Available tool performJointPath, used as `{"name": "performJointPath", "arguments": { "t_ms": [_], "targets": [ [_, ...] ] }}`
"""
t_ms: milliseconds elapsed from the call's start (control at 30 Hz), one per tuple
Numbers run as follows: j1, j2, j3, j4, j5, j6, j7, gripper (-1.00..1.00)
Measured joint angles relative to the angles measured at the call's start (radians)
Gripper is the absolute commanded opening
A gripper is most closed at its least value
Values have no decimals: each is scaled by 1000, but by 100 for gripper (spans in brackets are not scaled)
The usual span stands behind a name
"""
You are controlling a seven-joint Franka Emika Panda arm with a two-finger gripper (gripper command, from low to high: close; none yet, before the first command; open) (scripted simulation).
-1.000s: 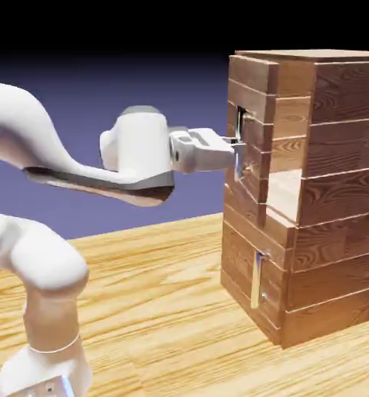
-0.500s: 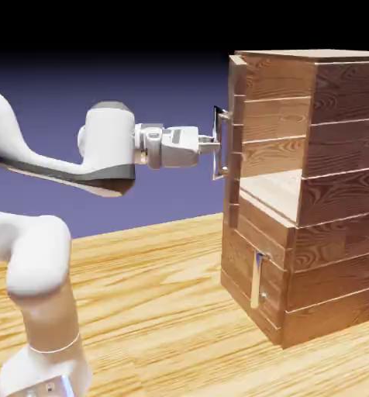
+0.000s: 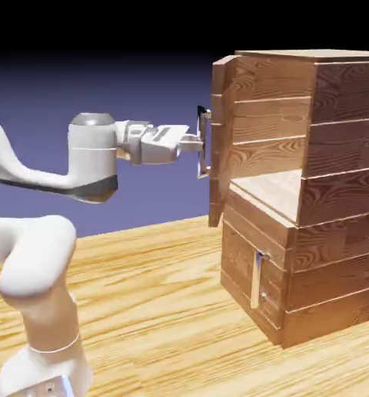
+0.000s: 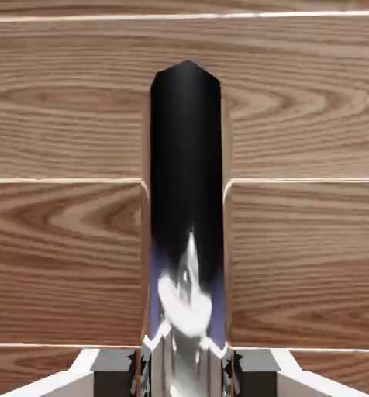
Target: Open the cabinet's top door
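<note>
Gripper (image 3: 192, 143): white body, small grey fingertips, clenched on the upper door's handle (image 3: 201, 143). Handle is a slim vertical metal bar, glossy, mirror-like; in the hand view it runs up between the fingertips, black along the upper part, blue-violet and bright white glare lower down. In the exterior view, short mounts join it to the door, one above the gripper, one below.

Top door (image 3: 222, 139): just past the fingertips, swung out from the cabinet, standing wide open. Flat tall panel, reddish-brown horizontal planks, thin pale seams between them, wavy grain with oval swirls in the hand view.

Cabinet (image 3: 343, 194): beyond the gripper, toward the exterior view's right. Tall, boxy, same plank wood, side wall darker, top board lighter. Upper compartment (image 3: 271, 128) open to view behind the door: plank inner wall, warm brown, lit; pale smooth floor board (image 3: 273, 190) at its bottom. What I can see inside is bare wood.

Lower door (image 3: 250, 267): below the gripper and off to the exterior view's right, closed, shorter, planked. Its handle is a flat upright bar (image 3: 256, 280), pale yellowish.

Table (image 3: 141, 310): well below the gripper, light yellow wood, streaky grain. White arm, smooth rounded shells, dark trim near the wrist.
</note>
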Motion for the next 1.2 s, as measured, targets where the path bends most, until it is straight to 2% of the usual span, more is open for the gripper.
{"name": "performJointPath", "arguments": {
  "t_ms": [267, 533, 767, 900, 1000, 1100, 1200],
  "targets": [
    [118, -14, 195, 46, 284, -348, -97, -100],
    [123, 67, 397, 197, 465, -696, -98, -100],
    [360, 291, 274, 231, 267, -928, 56, -100],
    [313, 390, 377, 337, 326, -1091, 89, -100],
    [401, 493, 339, 371, 283, -1210, 143, -100],
    [510, 559, 264, 374, 235, -1278, 179, -100],
    [493, 469, 251, 327, 308, -1186, 106, -100]
  ]
}}
